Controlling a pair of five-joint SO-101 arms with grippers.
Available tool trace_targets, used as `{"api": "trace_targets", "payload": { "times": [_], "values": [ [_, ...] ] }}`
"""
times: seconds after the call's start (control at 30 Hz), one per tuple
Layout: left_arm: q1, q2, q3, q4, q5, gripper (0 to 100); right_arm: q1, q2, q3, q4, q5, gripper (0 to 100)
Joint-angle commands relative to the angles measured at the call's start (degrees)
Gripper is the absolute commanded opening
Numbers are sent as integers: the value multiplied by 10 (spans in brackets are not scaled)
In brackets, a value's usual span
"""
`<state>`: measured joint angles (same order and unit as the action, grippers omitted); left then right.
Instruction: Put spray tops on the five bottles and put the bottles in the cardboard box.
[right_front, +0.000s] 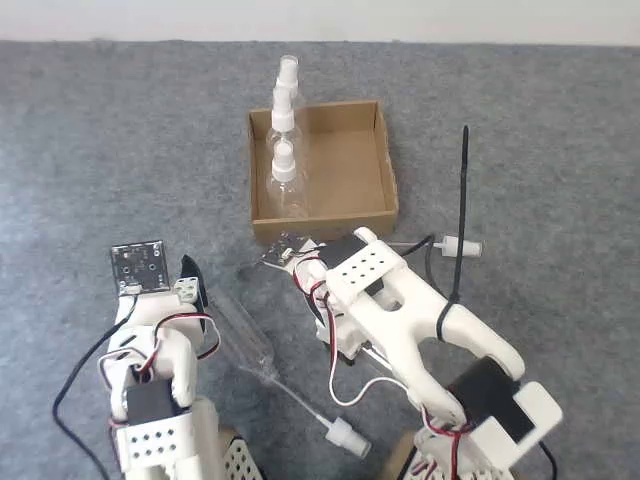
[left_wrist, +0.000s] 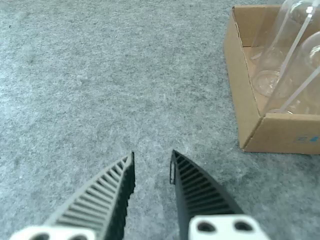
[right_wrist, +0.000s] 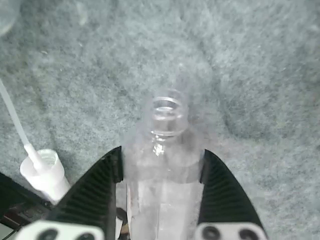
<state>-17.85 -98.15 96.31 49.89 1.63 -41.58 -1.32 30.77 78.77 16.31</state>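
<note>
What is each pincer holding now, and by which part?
The right pincer grips a clear, uncapped bottle by its body, below the neck. The left pincer is open and holds nothing.

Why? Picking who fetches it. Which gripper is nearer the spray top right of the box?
Right. The right gripper sits left of the spray top; the left gripper much farther left.

The clear bottle inside the right gripper was cut off below its shoulder; the cardboard box beyond the left gripper was cut off too.
</note>
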Motion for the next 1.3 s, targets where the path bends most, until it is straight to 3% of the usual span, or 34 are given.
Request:
{"api": "trace_targets", "payload": {
  "times": [0.0,0.2,0.47,0.6,0.8,1.27],
  "values": [
    [-3,-8,-3,-16,-3,113,-2,-95,-35,43,-4,55],
    [-4,-8,-3,-16,-4,113,36,-215,-32,75,-5,54],
    [-3,-8,-7,-9,-111,122,160,-325,-32,74,-6,53],
    [0,-8,-48,40,-128,197,208,-369,-32,72,-6,53],
    [2,-3,-134,85,-143,209,265,-415,-32,64,-36,52],
    [172,-2,-267,274,-278,209,435,-439,-32,-12,-95,52]
  ]
}}
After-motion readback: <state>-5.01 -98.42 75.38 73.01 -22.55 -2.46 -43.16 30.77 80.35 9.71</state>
